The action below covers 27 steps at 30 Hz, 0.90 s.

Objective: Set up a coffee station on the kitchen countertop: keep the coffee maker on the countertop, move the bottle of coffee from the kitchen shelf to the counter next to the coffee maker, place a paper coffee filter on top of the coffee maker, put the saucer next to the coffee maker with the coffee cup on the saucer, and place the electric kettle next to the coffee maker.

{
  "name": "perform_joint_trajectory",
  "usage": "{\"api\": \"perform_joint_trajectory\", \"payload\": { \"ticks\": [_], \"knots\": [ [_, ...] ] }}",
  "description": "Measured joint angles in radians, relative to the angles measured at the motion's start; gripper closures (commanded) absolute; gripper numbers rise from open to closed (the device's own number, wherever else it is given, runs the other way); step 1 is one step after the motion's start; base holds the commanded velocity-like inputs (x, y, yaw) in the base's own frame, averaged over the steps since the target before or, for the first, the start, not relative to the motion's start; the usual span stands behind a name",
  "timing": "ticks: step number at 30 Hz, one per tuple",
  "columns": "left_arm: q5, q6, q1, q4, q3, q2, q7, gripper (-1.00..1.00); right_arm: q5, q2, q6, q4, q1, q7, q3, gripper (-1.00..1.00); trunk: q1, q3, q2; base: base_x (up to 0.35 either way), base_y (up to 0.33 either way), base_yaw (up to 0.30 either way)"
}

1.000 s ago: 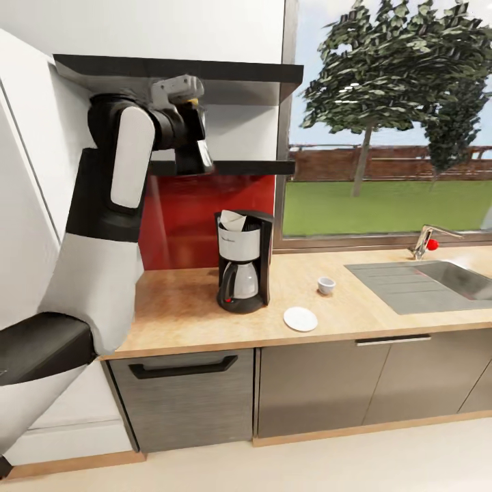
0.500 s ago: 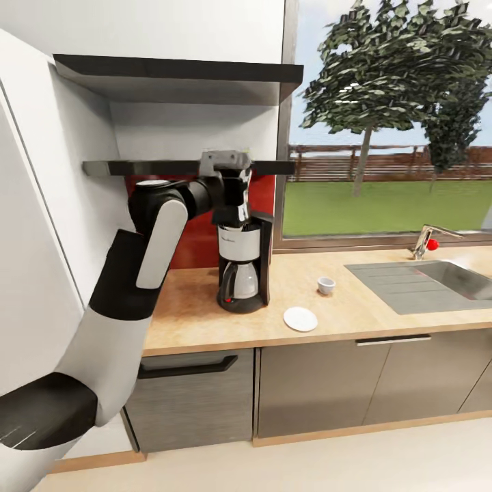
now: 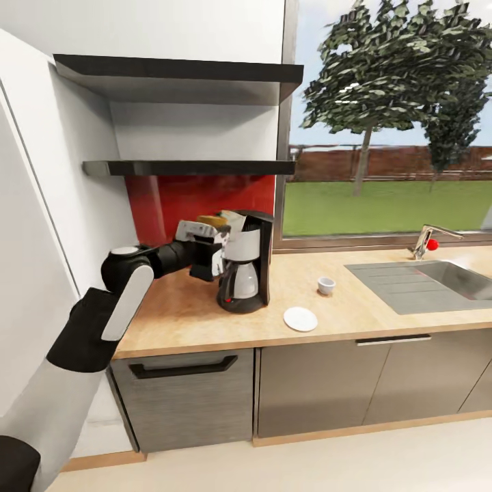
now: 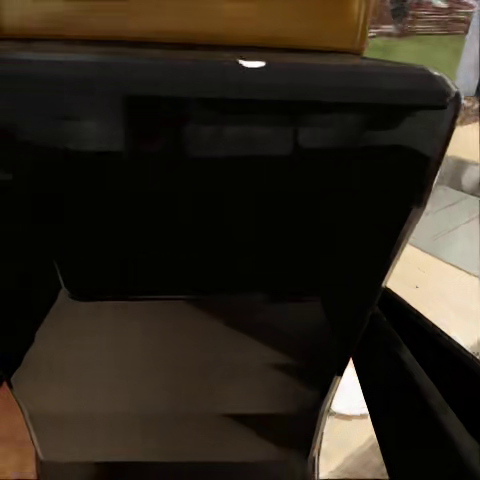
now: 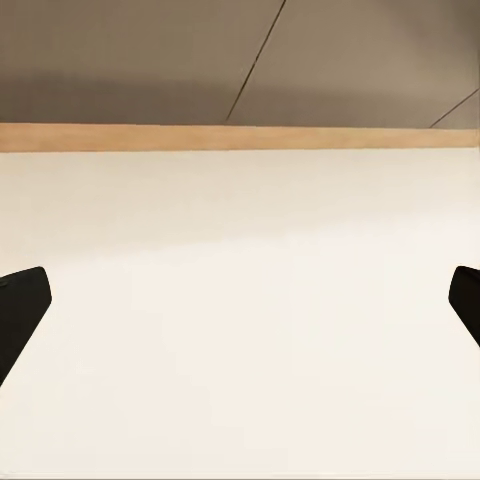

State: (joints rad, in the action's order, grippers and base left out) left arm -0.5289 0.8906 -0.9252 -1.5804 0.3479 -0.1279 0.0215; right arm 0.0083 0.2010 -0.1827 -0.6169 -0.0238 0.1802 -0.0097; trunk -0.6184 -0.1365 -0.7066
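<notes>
The left jaws (image 3: 208,247) are hanging low over the surface (image 3: 184,307), clenched on the bottle (image 3: 209,223), whose golden cap is showing above them; in the left wrist view the dark bottle (image 4: 220,200) is sitting right between the jaws. Just beside the jaws, on their sink side, the coffee maker (image 3: 244,263) is standing upright on the surface with the white filter (image 3: 232,220) poking from its top, close to the bottle's cap; whether bottle and maker are touching cannot be told. Farther out the same way, the saucer (image 3: 301,319) is lying near the front edge, and the cup (image 3: 326,285) is sitting apart from it, behind it toward the sink (image 3: 437,280). Above the jaws, the shelf (image 3: 188,167) is running along the wall. The right jaws (image 5: 240,315) are spread wide, pointing at pale floor (image 5: 240,300).
</notes>
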Motion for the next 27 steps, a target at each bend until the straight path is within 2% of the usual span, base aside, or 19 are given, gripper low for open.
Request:
{"api": "perform_joint_trajectory", "payload": {
  "ticks": [1, 2, 4, 7, 10, 11, 12, 14, 15, 18, 19, 22, 27],
  "knots": [
    [0.004, -0.002, 0.012, 0.000, -0.001, -0.008, 0.005, 1.00, 0.000, 0.000, 0.000, 0.001, 0.000, 0.000, 0.000, -1.00, 0.000, 0.000, 0.000, 0.000, 0.000, 0.000],
    [-0.011, -0.005, 0.028, 0.000, -0.001, -0.016, 0.015, 1.00, 0.000, 0.000, 0.000, 0.002, 0.000, -0.001, 0.000, -1.00, 0.000, 0.000, 0.000, 0.000, 0.000, 0.000],
    [-0.007, -0.011, 0.051, 0.000, -0.003, -0.028, 0.027, 1.00, 0.000, 0.000, 0.000, 0.004, 0.000, -0.001, 0.000, -1.00, 0.000, 0.000, 0.000, 0.000, 0.000, 0.000],
    [-0.005, -0.089, 0.094, 0.001, -0.004, -0.079, 0.046, 1.00, 0.000, 0.001, -0.001, 0.005, 0.000, -0.001, 0.000, -1.00, 0.000, 0.000, 0.000, 0.000, 0.000, 0.000],
    [-0.002, -0.131, 0.152, 0.002, -0.004, -0.117, 0.076, 1.00, 0.000, 0.001, -0.002, 0.007, 0.000, -0.001, 0.000, -1.00, 0.000, 0.000, 0.000, 0.000, 0.000, 0.000],
    [-0.005, -0.139, 0.162, 0.002, -0.005, -0.121, 0.079, 1.00, 0.000, 0.001, -0.002, 0.007, 0.000, -0.001, 0.000, -1.00, 0.000, 0.000, 0.000, 0.000, 0.000, 0.000],
    [0.002, -0.186, 0.187, 0.003, -0.005, -0.142, 0.088, 1.00, 0.000, 0.002, -0.020, 0.007, 0.000, -0.002, 0.000, -1.00, 0.000, 0.000, 0.000, 0.000, 0.000, 0.000],
    [-0.001, -0.214, 0.197, 0.003, -0.005, -0.158, 0.091, 1.00, 0.000, 0.002, -0.039, 0.009, 0.001, -0.001, 0.000, -1.00, 0.000, 0.000, 0.000, 0.000, 0.000, 0.000],
    [0.005, -0.246, 0.212, 0.003, -0.006, -0.175, 0.092, 1.00, 0.000, 0.002, -0.065, 0.018, 0.001, -0.001, 0.000, -1.00, 0.000, 0.000, 0.000, 0.000, 0.000, 0.000],
    [0.007, -0.372, 0.276, 0.005, -0.006, -0.231, 0.099, 1.00, 0.000, 0.002, -0.091, 0.033, 0.001, 0.000, 0.000, -1.00, 0.000, 0.000, 0.000, 0.000, 0.000, 0.000],
    [0.003, -0.399, 0.285, 0.004, -0.006, -0.240, 0.103, 1.00, 0.000, 0.002, -0.094, 0.036, 0.001, 0.001, 0.000, -1.00, 0.000, 0.000, 0.000, 0.000, 0.000, 0.000],
    [0.002, -0.437, 0.298, 0.005, -0.012, -0.253, 0.121, 1.00, 0.000, 0.002, -0.099, 0.039, 0.001, 0.004, 0.000, -1.00, 0.000, 0.000, 0.000, 0.000, 0.000, 0.000],
    [0.000, -0.449, 0.320, 0.011, -0.014, -0.255, 0.126, 1.00, 0.000, 0.001, -0.100, 0.040, 0.001, 0.006, 0.000, -1.00, 0.000, 0.000, 0.000, 0.000, 0.000, 0.000]
  ]
}}
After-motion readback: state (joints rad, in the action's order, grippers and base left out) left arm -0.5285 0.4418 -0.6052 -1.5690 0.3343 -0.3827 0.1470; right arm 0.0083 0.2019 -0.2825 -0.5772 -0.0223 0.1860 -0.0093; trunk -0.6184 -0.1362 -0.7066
